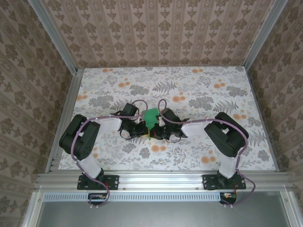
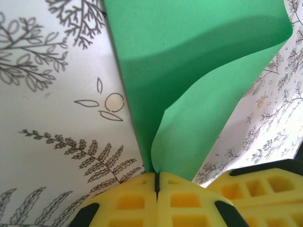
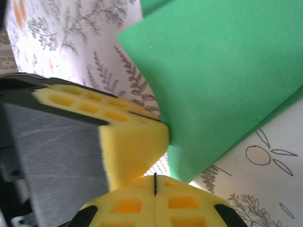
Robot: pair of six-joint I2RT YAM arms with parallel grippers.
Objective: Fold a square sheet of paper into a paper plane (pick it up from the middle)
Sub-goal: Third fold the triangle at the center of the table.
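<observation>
You have the left fingers [image 2: 132, 201] clamped on one edge of the green paper plane [image 1: 151, 116] at the middle of the surface [image 1: 213, 94], likely to hold its crease, while the right fingers [image 3: 184, 201] sit closed just beside it, grip on it unclear.

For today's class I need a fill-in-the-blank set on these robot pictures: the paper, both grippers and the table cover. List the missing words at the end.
1. The paper held between the two arms is ___ in colour.
2. Open or shut: the left gripper is ___ on the paper's edge.
3. The right gripper has ___ fingers.
4. The table cover shows grey leaves and ___ flowers.

Missing words: green, shut, yellow, orange.
</observation>
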